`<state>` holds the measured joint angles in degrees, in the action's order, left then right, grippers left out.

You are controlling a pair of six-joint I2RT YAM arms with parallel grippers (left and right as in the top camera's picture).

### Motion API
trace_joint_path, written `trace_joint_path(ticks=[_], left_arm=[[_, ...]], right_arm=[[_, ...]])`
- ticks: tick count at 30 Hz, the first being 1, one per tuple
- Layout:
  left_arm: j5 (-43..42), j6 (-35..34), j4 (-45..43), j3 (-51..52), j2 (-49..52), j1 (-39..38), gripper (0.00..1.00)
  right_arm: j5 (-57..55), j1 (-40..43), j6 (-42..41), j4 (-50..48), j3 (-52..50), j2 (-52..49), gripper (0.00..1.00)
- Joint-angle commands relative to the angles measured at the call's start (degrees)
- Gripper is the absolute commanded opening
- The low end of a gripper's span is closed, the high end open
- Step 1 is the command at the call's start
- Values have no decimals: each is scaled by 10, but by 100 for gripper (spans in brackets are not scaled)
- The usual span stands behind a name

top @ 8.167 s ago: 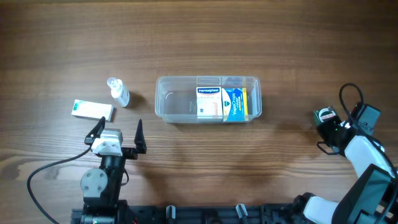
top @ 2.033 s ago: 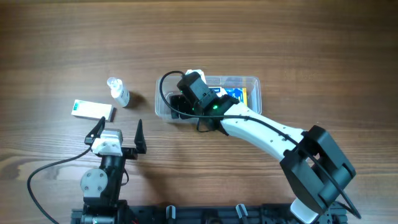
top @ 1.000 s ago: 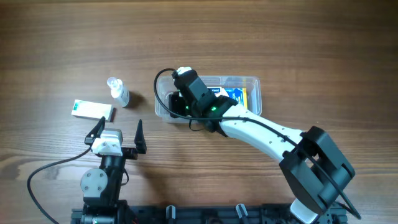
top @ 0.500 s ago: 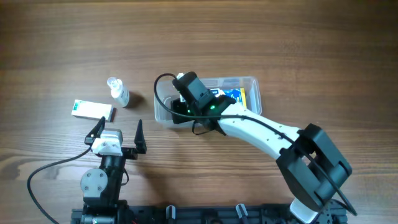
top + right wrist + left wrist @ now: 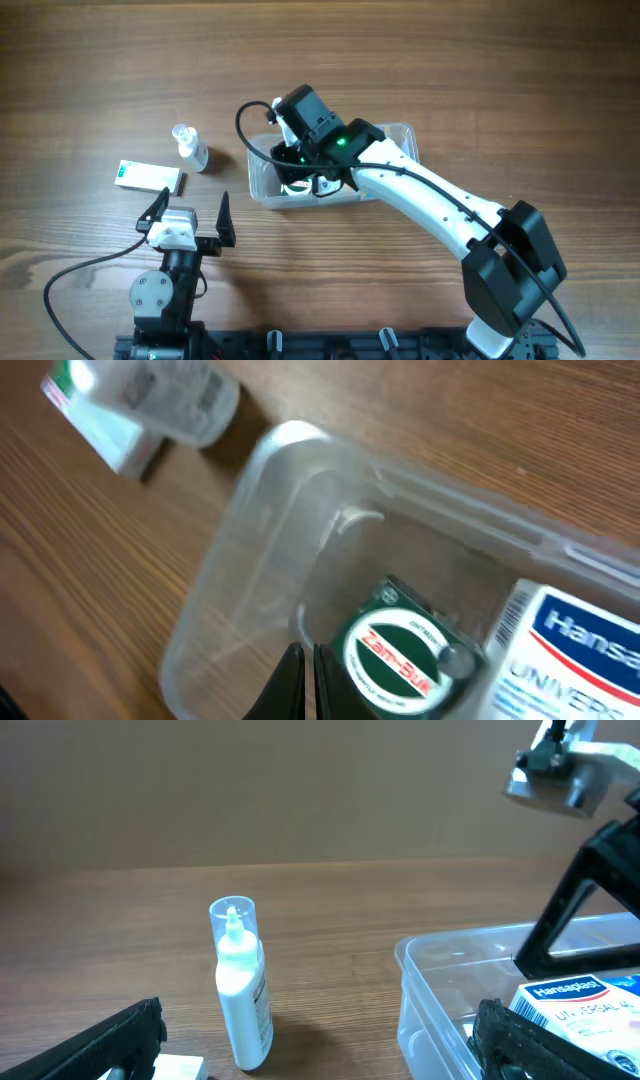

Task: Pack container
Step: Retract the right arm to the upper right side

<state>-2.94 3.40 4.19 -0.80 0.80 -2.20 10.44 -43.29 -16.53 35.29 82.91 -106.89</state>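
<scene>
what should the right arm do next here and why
Probably lift the right fingers straight up away from the container. They are shut on nothing, above it and the square green box, which already lies on its floor next to the plaster box. The bottle and small box lie outside on the table, nearer the open left fingers.

one container (image 5: pixel 258 182), one bottle (image 5: pixel 190 148), four boxes (image 5: pixel 150 177) (image 5: pixel 578 1003)

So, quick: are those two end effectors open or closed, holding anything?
Left end effector: open, holding nothing.
Right end effector: closed, nothing between its fingers, over the tub.
</scene>
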Motion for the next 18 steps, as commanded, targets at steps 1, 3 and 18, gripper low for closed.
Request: trace_joint_path(ticks=[1, 3, 18], left_arm=[[-7, 9, -1, 5, -4, -3, 100], [-7, 9, -1, 5, -4, -3, 100], [-7, 9, -1, 5, -4, -3, 100]], right_arm=[[-40, 7, 60, 26, 22, -13, 5], [-40, 22, 59, 64, 65, -13, 4], [-112, 441, -3, 363, 188, 10, 77]])
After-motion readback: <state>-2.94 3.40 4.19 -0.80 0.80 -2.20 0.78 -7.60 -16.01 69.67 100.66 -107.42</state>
